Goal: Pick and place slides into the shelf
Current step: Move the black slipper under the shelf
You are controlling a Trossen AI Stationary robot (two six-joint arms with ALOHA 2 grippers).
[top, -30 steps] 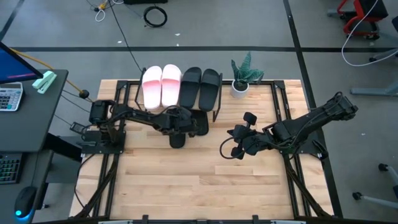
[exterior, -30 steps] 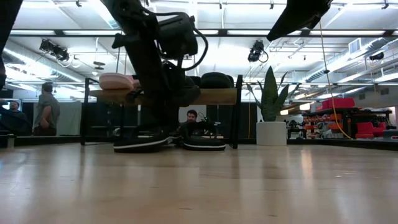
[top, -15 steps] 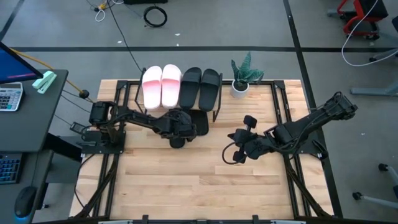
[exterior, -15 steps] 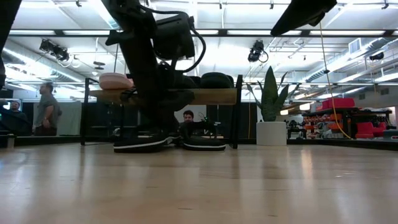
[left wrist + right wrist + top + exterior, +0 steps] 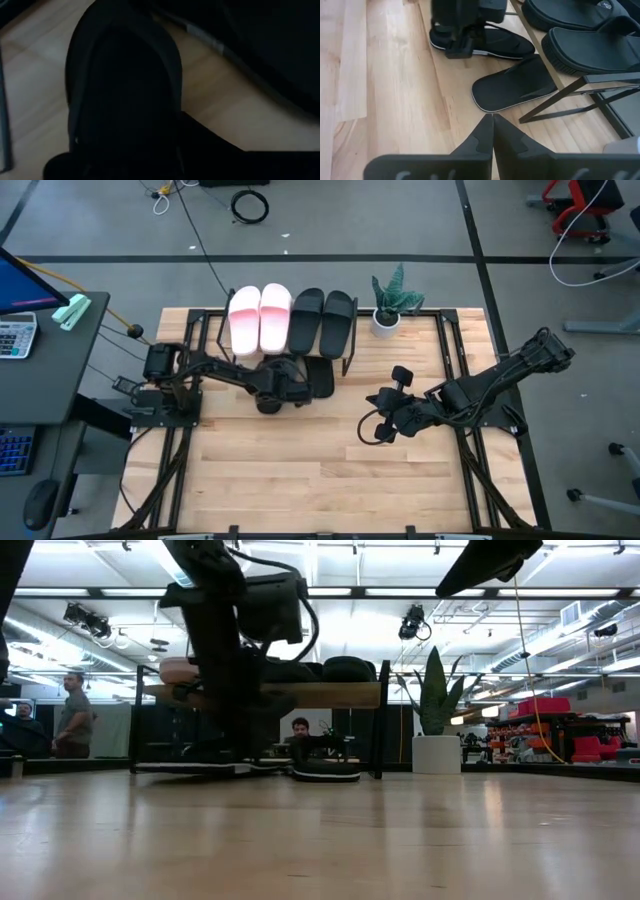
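With the left pincer (image 5: 268, 402) low over one black flip-flop (image 5: 485, 42) at the shelf's (image 5: 345, 360) 6 o'clock edge, fingers unreadable, it could snag the shelf legs; the right pincer (image 5: 493, 120) waits closed.

Table (image 5: 330, 470): pale wood planks, smooth, with a faint sheen (grain lines visible). Shelf (image 5: 345, 694): light wood plank top on thin matt black metal legs. Pink slides (image 5: 259, 317): smooth, matt, foam-like. Black slides (image 5: 323, 320): matt, rubbery. Flip-flop (image 5: 515, 90): matt black sole with a pale rim. Plant pot (image 5: 385, 322): smooth white.
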